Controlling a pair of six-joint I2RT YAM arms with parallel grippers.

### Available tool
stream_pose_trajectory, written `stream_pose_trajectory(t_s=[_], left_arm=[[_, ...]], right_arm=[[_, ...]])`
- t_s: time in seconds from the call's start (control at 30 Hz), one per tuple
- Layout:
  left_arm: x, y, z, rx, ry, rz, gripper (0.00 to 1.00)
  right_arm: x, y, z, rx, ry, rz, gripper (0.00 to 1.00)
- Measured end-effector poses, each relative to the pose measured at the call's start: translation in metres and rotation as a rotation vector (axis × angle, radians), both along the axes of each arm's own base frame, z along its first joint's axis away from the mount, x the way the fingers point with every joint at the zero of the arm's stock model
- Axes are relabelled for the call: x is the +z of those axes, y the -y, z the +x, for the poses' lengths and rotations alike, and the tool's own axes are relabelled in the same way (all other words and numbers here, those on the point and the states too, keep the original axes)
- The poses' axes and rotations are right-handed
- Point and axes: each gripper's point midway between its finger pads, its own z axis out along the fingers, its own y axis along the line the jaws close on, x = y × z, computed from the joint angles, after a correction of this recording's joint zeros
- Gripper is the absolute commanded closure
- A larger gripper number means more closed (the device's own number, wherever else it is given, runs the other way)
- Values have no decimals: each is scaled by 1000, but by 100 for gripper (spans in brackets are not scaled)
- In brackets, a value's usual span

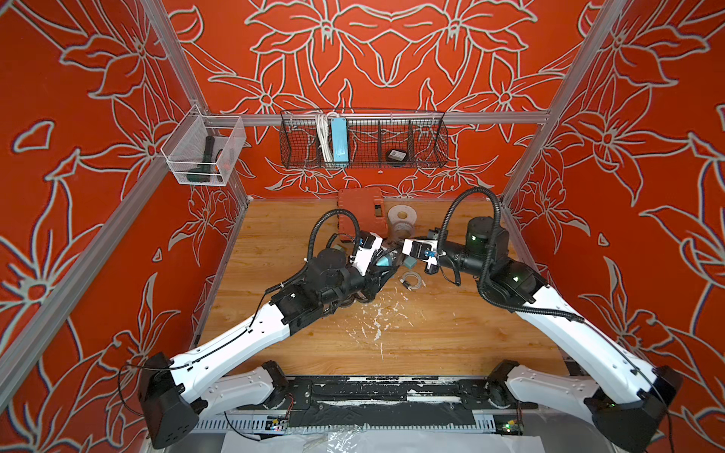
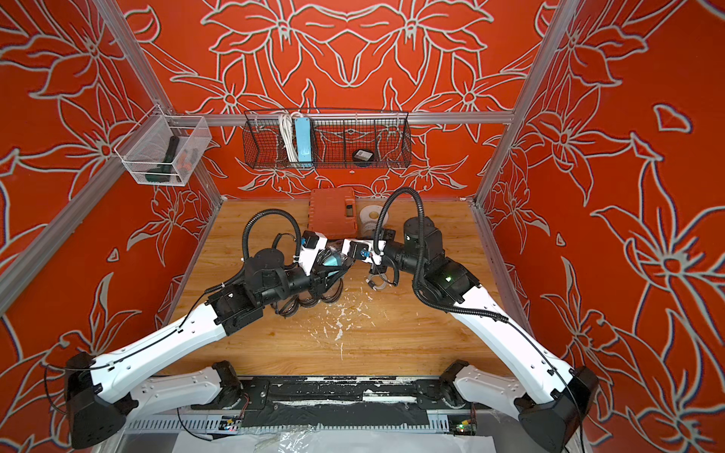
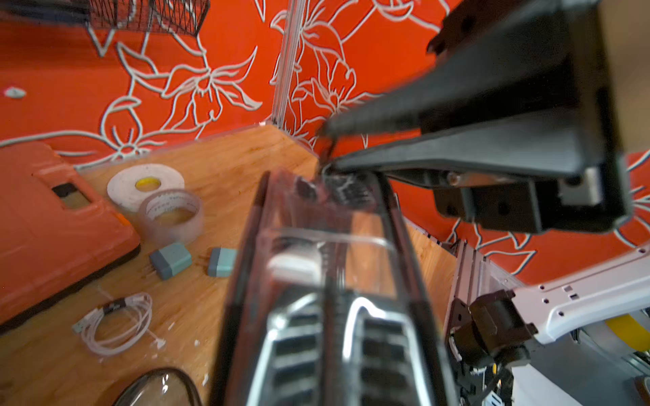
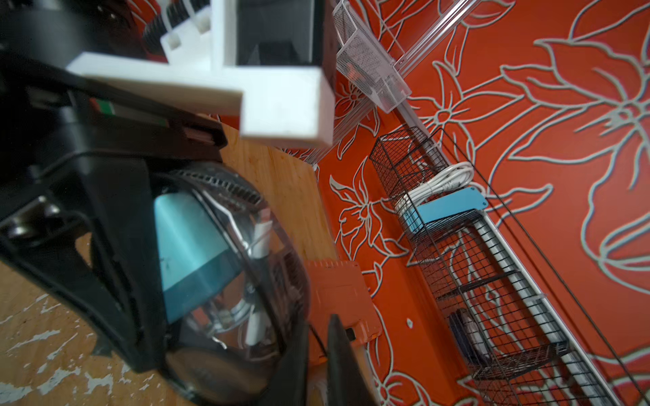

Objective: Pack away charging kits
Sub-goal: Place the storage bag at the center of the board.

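Left wrist view, centre: my left gripper (image 3: 334, 334) clamps the pouch (image 3: 316, 225); the right wrist view shows one plug (image 4: 190, 253) and one cable (image 4: 260, 232) inside. My right gripper (image 3: 327, 149) sits at its zip end; open or gripping, I cannot tell. Lower edge: one spare pouch (image 3: 158, 386). Unpacked, frame left: two loose plugs (image 3: 170, 260) (image 3: 221, 262), one loose cable (image 3: 116, 323).

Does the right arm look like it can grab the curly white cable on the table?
Probably yes. The cable lies uncovered on the table, near the right tool. That tool would first have to leave the pouch that the left tool holds.
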Motion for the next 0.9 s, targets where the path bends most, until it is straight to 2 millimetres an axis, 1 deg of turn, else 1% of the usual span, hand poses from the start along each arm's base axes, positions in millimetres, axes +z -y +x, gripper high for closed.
stream_pose_trajectory(t_s=[0.03,0.07,0.1,0.17,0.23,0.3,0.37,0.43,0.47,0.5,0.57,0.6,0.67,0.7,0.8,0.9], left_arm=[[-8,-1,3,12,-23,16,100],[-14,-4,6,26,-43,23,100],[-23,-12,15,57,-71,27,100],[-34,-35,35,147,-111,22,100],[-44,-69,60,264,-155,-4,100],[-54,-109,84,391,-203,-56,100],[-65,-145,99,493,-246,-120,100],[-79,-181,109,586,-289,-189,100],[-88,-201,112,637,-315,-230,100],[-96,-216,114,676,-338,-263,100],[-111,-239,117,733,-378,-316,100],[-118,-248,120,751,-399,-339,100],[-132,-263,128,780,-437,-380,100],[-139,-270,132,793,-458,-401,100],[-166,-289,143,825,-528,-465,100],[-194,-304,149,855,-604,-519,100]], right_arm=[[4,-3,-4,16,15,25,2],[8,-3,-7,24,23,48,2],[10,-4,-12,29,26,78,2],[14,1,-14,10,9,135,2],[16,8,-13,-34,-20,190,2],[11,16,-9,-90,-68,242,2],[-3,23,-5,-145,-118,270,2],[-24,34,5,-242,-196,302,2],[-37,43,15,-330,-255,330,2],[-50,55,26,-431,-312,358,2],[-70,80,43,-595,-399,404,2],[-79,93,49,-667,-435,427,2],[-94,112,54,-759,-486,457,2],[-100,118,53,-783,-510,470,2],[-118,127,46,-819,-574,520,2],[-145,138,37,-861,-642,561,2]])
